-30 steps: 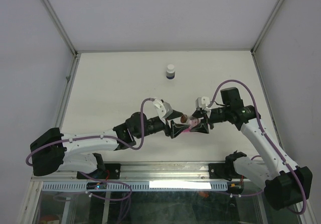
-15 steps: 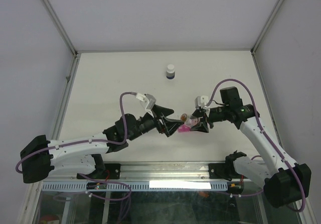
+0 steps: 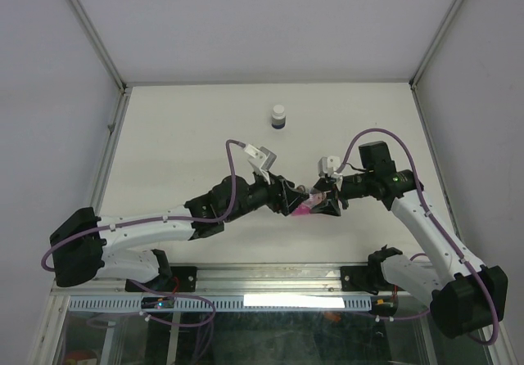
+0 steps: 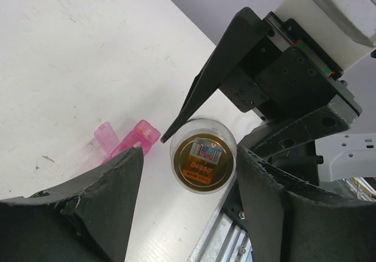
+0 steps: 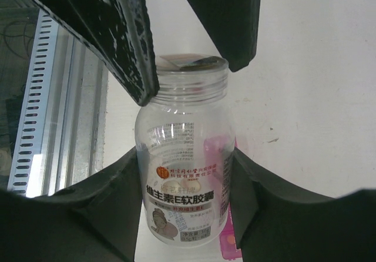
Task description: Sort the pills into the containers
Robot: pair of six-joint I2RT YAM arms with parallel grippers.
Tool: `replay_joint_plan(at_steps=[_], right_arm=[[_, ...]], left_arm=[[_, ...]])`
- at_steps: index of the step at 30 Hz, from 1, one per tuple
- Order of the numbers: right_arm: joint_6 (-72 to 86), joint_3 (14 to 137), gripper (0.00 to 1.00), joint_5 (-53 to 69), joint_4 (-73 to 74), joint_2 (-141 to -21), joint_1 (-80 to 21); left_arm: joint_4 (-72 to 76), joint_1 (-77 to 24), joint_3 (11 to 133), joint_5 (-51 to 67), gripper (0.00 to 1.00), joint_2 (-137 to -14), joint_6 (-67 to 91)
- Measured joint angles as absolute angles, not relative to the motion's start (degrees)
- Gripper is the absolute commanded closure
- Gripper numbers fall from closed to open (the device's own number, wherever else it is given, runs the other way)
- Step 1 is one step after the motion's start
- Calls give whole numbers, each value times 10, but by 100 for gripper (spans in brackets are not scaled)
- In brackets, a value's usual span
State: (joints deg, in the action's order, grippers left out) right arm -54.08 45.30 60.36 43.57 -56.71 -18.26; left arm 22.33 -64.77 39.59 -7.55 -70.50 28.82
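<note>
Pink organizer [image 4: 141, 137] looks light, slick; pinch its long sides. Right claw [image 5: 187, 162] holds the vial [image 5: 185, 215]; left claw [image 4: 189, 156] straddles its cap [image 4: 202, 163], grip unclear.

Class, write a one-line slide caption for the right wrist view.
Right end effector grips a clear labelled bottle; left end effector straddles its neck.

The left gripper [image 3: 289, 200] has swung back in, jaws wider than before, apparently straddling the clear vitamin bottle [image 5: 183, 156] mouth.
</note>
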Motion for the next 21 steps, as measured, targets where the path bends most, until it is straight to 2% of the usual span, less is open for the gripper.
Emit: replay_joint_plan(at_steps=[1,3,5,7,8,10,12,14,15,16,21], right_arm=[[-541,453,100,604,436,-567,-183],[-541,453,100,602,436,-567,-183],[-541,453,100,596,435,-568,-182],[-540,453,100,593,435,-569,-183],[-539,453,96,592,435,-569,-183],[-539,453,78,592,435,-569,-183],[-539,453,40,592,434,-569,-183],[-536,453,11,592,432,-569,-183],[-531,453,4,592,432,-569,-183],[-529,453,1,592,431,-569,-183],[-520,453,0,592,426,-569,-181]], left_arm=[[222,-648,399,-74,41,-710,290],[222,-648,403,-69,54,-718,293],[223,-648,406,-59,75,-721,296],[223,-649,408,-57,93,-721,295],[224,-649,408,-56,100,-721,296],[224,-649,408,-55,100,-722,294],[227,-649,407,-53,100,-722,292],[237,-648,401,-49,100,-722,288],[244,-648,397,-44,100,-722,284],[250,-648,393,-43,100,-721,281],[255,-640,385,-35,100,-719,272]])
